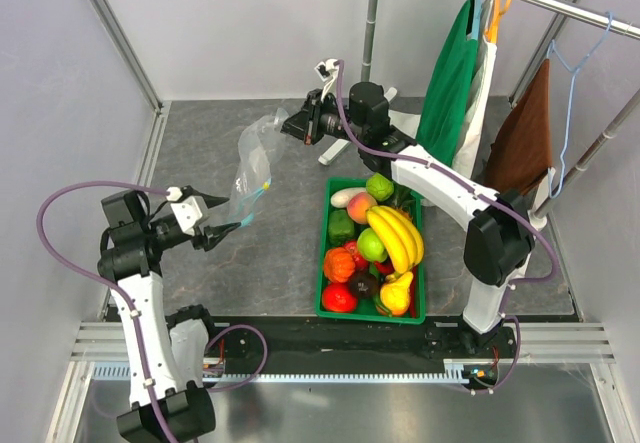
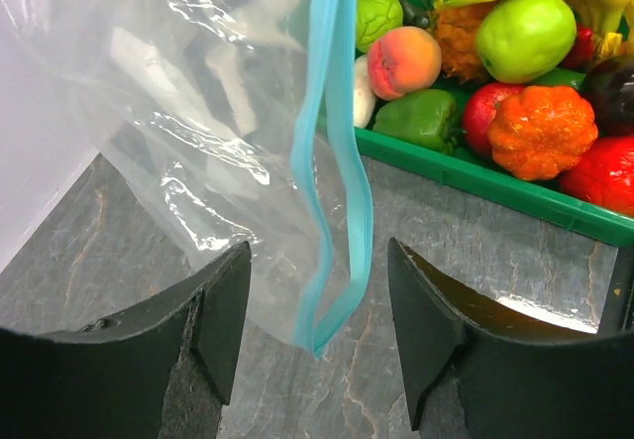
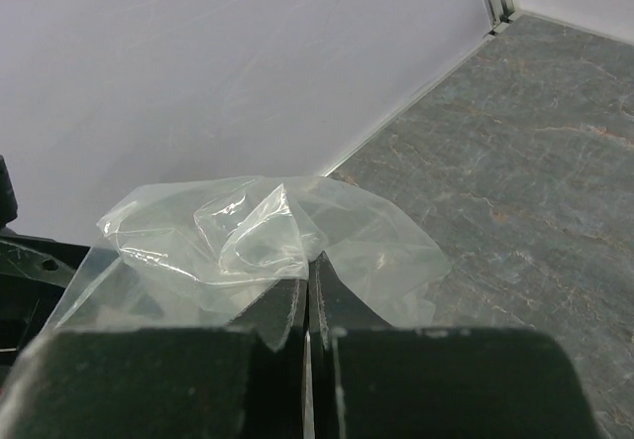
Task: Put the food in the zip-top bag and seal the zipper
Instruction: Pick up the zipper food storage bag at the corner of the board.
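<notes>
The clear zip-top bag hangs in the air, mouth end down. My right gripper is shut on its upper end, pinching the crumpled plastic. The light-blue zipper hangs down between my left gripper's open fingers; its lower tip sits in the gap without touching either finger. My left gripper is open just below the bag. The food lies in the green crate: yellow bananas, a green apple, a peach, an orange squash, red and dark pieces.
The green crate stands right of centre on the grey stone-look table top. A rack pole with hanging green, white and brown clothes is at the back right. White walls close the left and back.
</notes>
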